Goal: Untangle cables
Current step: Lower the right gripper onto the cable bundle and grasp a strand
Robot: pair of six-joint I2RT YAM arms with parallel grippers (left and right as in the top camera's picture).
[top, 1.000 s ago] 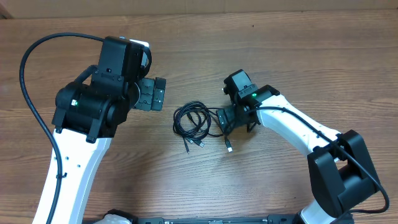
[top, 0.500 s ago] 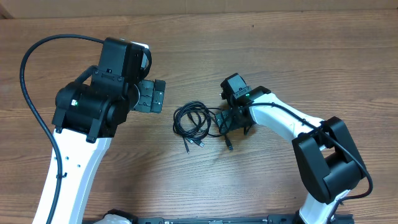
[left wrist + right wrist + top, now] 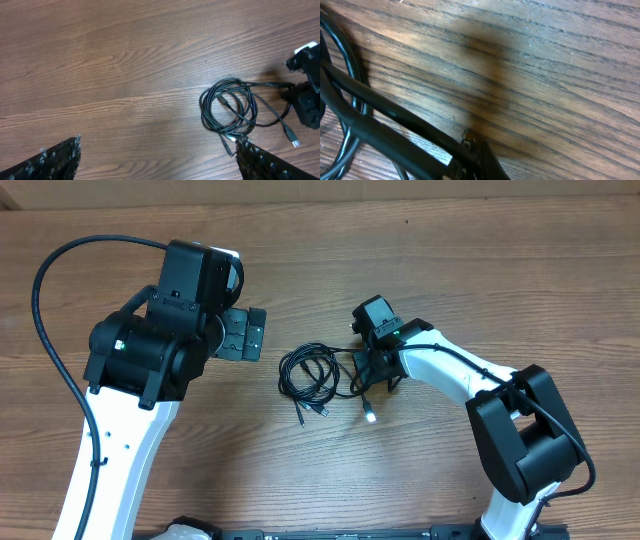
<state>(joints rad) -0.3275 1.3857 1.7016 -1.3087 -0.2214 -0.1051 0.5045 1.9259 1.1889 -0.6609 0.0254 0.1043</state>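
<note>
1. Silver plug (image 3: 371,417): the end of one cord. It lies flat on the table (image 3: 450,270), nearest the arm bases and just in front of the right gripper.
2. Cables (image 3: 310,375): thin black cords in a loose coil at mid-table, between the two grippers. Two short ends with small plugs trail off the near side of the coil. Other strands run from the coil rightward to the right gripper.
3. Right gripper (image 3: 372,375): low over the wood, just right of the coil. Its jaws are clenched on a strand of the cables. The right wrist view shows black cord slanting across the grain to the jaw tips.
4. Left gripper (image 3: 245,332): released, with its fingers spread wide and nothing between them. It sits left of the coil and beyond it, not touching it.
5. Table: brown wood grain.
</note>
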